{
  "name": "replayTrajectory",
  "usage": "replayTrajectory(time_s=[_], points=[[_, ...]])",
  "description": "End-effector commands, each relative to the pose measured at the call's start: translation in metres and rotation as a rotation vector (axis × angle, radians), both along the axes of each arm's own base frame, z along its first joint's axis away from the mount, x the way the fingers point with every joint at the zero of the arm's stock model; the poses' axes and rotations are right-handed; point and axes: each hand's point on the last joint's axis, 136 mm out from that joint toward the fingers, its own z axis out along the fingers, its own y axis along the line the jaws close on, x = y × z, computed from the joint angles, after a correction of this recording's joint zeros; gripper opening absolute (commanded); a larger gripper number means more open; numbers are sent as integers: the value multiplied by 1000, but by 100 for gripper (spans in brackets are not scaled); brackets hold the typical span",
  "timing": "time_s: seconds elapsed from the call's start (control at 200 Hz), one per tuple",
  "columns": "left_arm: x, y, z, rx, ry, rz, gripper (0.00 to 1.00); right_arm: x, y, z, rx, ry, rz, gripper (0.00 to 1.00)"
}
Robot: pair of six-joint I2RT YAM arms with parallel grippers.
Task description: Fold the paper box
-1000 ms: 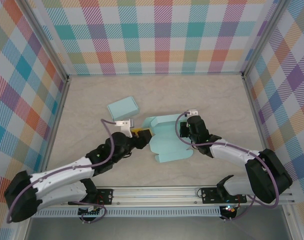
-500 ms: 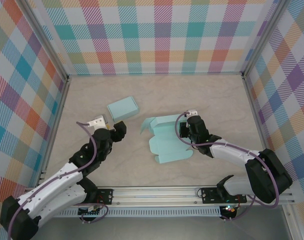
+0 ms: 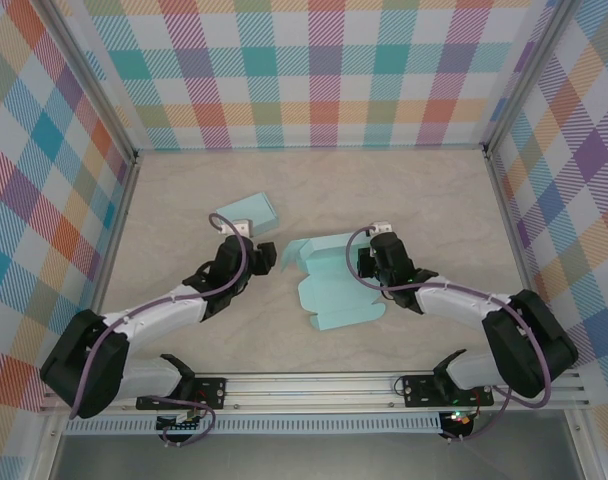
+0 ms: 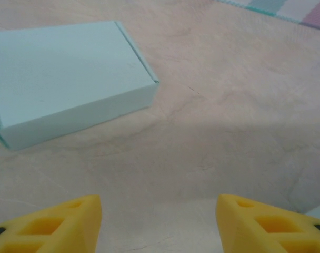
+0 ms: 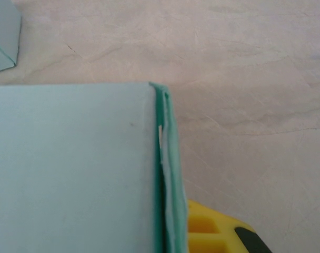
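The teal paper box (image 3: 334,285) lies partly folded in the middle of the table, its left flap raised. My right gripper (image 3: 369,265) is shut on the box's folded right wall; in the right wrist view that doubled wall (image 5: 168,174) stands against one yellow finger (image 5: 212,232), with the box's flat panel (image 5: 70,168) to its left. My left gripper (image 3: 259,258) is open just left of the raised flap and touches nothing. In the left wrist view its yellow fingertips (image 4: 65,221) stand wide apart over bare table.
A closed teal box (image 3: 246,213) lies behind the left gripper and appears in the left wrist view as a closed teal box (image 4: 65,79) at upper left. Plaid walls enclose the table on three sides. An aluminium rail (image 3: 314,385) runs along the near edge.
The left gripper left the paper box's left flap, swung out to the left, then came back to just left of the flap. The right gripper has kept its hold.
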Motion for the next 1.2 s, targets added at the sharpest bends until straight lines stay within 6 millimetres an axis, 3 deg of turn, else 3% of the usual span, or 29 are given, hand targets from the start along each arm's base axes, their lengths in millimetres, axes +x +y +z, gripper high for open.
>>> replayTrajectory(time_s=[0.0,0.3,0.61,0.804,1.194], points=[[4,-28,13,-94,-42,-111,56,10,3,6,-9,-20,-23,0],[-16,-71,-6,-133,-17,-250,53,21,5,-10,-46,1,-50,0],[-23,-97,-17,-160,-8,-343,43,22,8,-24,-60,24,-32,0],[-30,-110,-18,-141,-25,-437,33,23,12,-28,-52,34,-21,0],[-37,-116,-37,23,-40,-558,35,23,14,-32,-41,48,-18,0]])
